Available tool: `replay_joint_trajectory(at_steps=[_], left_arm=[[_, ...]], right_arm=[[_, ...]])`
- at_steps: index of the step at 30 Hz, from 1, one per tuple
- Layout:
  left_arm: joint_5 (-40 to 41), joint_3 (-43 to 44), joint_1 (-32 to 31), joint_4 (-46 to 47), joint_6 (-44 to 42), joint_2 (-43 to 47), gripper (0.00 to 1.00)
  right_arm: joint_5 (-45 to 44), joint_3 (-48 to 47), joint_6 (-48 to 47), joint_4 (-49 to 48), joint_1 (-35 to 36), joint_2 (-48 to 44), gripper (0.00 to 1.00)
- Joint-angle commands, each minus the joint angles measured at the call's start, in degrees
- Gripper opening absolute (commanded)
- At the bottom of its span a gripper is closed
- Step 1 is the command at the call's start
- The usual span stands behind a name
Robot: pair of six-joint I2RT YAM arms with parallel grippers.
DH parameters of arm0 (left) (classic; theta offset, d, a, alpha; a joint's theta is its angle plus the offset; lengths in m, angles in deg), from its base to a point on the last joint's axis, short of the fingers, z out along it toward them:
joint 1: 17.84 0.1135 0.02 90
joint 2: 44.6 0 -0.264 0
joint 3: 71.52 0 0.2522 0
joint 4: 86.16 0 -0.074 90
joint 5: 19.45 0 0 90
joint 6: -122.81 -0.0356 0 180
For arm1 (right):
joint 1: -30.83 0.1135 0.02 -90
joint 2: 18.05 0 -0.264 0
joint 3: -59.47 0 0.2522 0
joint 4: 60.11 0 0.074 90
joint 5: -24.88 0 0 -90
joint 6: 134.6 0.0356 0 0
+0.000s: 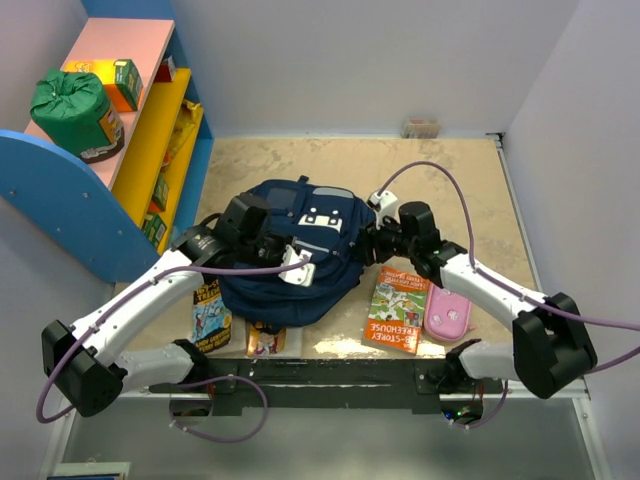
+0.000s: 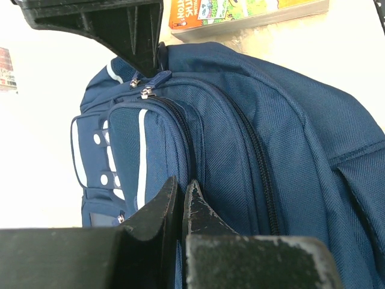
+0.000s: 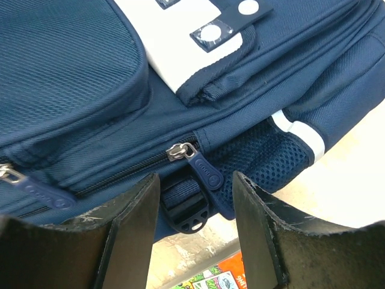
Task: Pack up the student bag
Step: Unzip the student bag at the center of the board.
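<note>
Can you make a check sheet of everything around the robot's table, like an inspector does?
Surface: beige speckled table.
Job's things: navy student bag lying in the middle; zips in view look closed.
Clutter: orange book and pink case right of the bag; comic book and a smaller book at its near left.
Hands: left hand shut against the bag's side; right hand open around a zip pull, not touching it.
Cables: purple cables loop off both arms, one passing over the bag.
Surroundings: shelf on the left holding a green sack and a green box; plain walls.
</note>
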Motion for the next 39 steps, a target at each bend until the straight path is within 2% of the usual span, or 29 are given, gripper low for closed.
replay_joint_trajectory(at_steps=[1,9,13,23,24,25,28,31,39], left_arm=[[-1.2,3.6,1.0,2.3,-1.6,2.7,0.0],[-1.8,4.0,0.9,2.1,-1.2,2.8,0.0],[-2.2,3.6,0.9,2.1,-1.1,2.8,0.0],[-3.5,4.5,1.0,1.6,0.1,3.1,0.0],[-3.5,4.6,1.0,1.5,0.1,3.2,0.0],[-3.6,4.5,1.0,1.4,0.1,3.2,0.0],[-2.9,3.8,1.2,2.2,0.3,3.2,0.0],[-2.1,2.7,1.2,4.0,1.6,3.1,0.0],[0.6,0.6,1.2,9.8,6.5,2.6,0.0]], right_arm=[[1.9,-1.9,-0.6,-0.6,0.0,2.3,0.55],[5.1,-2.3,-2.0,-3.4,0.0,5.0,0.53],[7.0,-2.1,-2.8,-6.0,0.0,3.8,0.45],[7.9,-2.0,-3.1,-9.4,0.6,5.2,0.47],[7.8,-1.9,-3.0,-9.7,0.7,5.2,0.44],[7.8,-1.9,-2.8,-10.3,0.7,4.8,0.33],[7.9,-1.2,-2.3,-11.7,0.9,2.7,0.12],[7.1,0.6,-1.7,-12.5,2.2,-0.4,0.0],[2.2,1.6,-1.2,-9.6,10.0,-5.8,0.0]])
